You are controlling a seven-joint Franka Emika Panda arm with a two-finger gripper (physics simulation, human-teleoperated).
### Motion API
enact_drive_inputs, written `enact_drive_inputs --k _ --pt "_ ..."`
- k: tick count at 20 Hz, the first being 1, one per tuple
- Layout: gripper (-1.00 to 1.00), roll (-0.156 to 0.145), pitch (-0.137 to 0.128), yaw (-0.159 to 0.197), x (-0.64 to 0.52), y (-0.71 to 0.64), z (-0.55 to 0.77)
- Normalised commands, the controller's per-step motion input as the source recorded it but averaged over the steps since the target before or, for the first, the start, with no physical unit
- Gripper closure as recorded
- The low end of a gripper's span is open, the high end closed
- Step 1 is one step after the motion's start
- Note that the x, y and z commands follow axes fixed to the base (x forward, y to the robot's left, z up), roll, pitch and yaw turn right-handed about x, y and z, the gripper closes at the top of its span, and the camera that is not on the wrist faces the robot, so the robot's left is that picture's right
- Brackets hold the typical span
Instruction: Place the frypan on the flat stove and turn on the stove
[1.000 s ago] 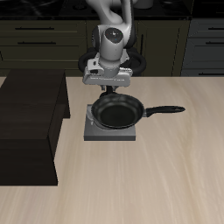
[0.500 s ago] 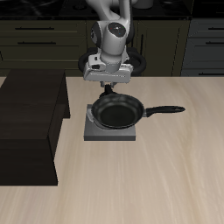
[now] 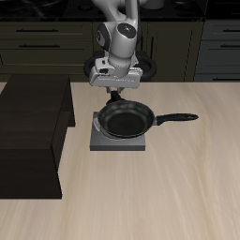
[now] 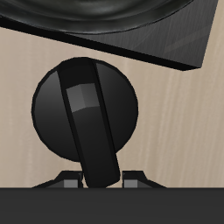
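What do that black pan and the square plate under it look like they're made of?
The frypan looks like dark coated metal: its rim gives glossy highlights, though the render leaves this open. The flat stove looks like brushed grey metal with fine streaks. Its knob seems smooth black plastic, softly shiny.

front: bare table (image 3: 169, 197) | beside stove: dark block (image 3: 33, 131) obstructs

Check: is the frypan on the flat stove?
Yes. The frypan sits upright on the flat stove, covering its burner, handle overhanging the table.
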Motion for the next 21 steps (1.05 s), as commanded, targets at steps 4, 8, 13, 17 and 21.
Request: enact_drive_inputs --k 4,8,13,17,21 --pt "1.0 -0.017 0.012 0.001 0.05 -0.09 -0.01" --pt "1.0 -0.018 0.002 0.022 0.06 -0.1 0.02" --pt "1.0 -0.052 -0.025 0.03 0.08 -0.26 0.11" --pt "1.0 -0.057 0.007 0.035 0.04 -0.26 0.01" --pt "1.0 -0.054 -0.009 0.044 0.05 -0.25 0.03"
